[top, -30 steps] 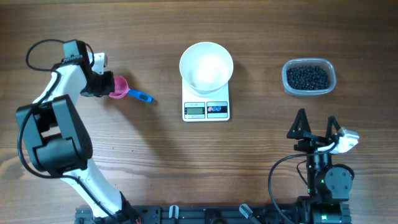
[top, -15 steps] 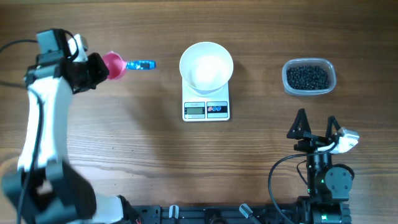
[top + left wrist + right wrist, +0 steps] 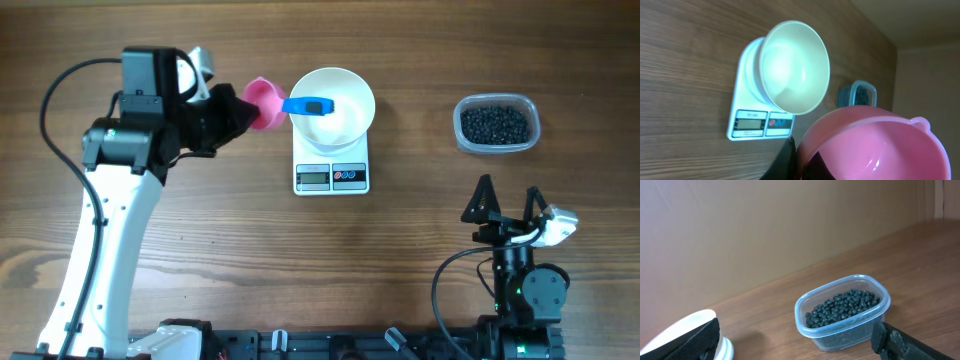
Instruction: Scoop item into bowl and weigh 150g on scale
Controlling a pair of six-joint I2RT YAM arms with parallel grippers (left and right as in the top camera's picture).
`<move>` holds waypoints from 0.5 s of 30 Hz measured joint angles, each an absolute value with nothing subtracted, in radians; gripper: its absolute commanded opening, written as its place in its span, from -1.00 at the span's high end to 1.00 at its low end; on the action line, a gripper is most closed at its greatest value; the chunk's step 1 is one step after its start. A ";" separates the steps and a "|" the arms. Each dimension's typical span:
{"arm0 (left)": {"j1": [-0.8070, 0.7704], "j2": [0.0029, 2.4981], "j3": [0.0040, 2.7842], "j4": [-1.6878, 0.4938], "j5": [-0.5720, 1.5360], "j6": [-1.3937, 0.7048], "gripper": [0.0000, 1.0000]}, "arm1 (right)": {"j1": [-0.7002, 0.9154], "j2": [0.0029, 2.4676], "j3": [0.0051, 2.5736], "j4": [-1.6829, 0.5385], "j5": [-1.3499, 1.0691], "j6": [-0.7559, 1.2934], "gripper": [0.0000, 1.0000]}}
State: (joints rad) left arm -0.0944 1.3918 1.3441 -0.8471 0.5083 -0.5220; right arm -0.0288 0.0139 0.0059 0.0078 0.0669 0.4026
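The white bowl [image 3: 338,112] stands empty on the white scale [image 3: 332,172], also seen in the left wrist view as bowl [image 3: 792,67] on scale [image 3: 747,122]. My left gripper [image 3: 243,110] is shut on the rim of a pink scoop [image 3: 262,101], whose blue handle [image 3: 308,106] reaches over the bowl's left side. In the left wrist view the pink scoop [image 3: 875,145] is empty. The black beads [image 3: 494,123] fill a clear tub [image 3: 842,311] at the right. My right gripper [image 3: 510,205] rests open near the front edge, apart from the tub.
The left arm [image 3: 110,200] stretches from the front left across the table's left side. The right arm's base [image 3: 520,290] sits at the front right. Bare wood lies between the scale and the tub.
My left gripper has swung right with the pink scoop, from the far left up to the bowl; the blue handle now hangs over the bowl. The right arm has not moved.
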 measured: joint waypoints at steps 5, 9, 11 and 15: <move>-0.105 1.392 1.344 -0.847 0.511 -0.539 0.92 | -0.029 0.014 0.006 0.007 -0.068 0.729 -1.00; -0.105 1.392 1.344 -0.847 0.512 -0.543 0.92 | -0.029 0.026 0.006 0.023 -0.244 0.943 -1.00; -0.105 1.392 1.344 -0.847 0.511 -0.545 0.92 | -0.029 0.040 0.006 0.030 -0.334 1.000 -1.00; -0.105 1.392 1.344 -0.845 0.512 -0.545 0.92 | -0.029 0.063 0.006 0.030 -0.550 0.994 -1.00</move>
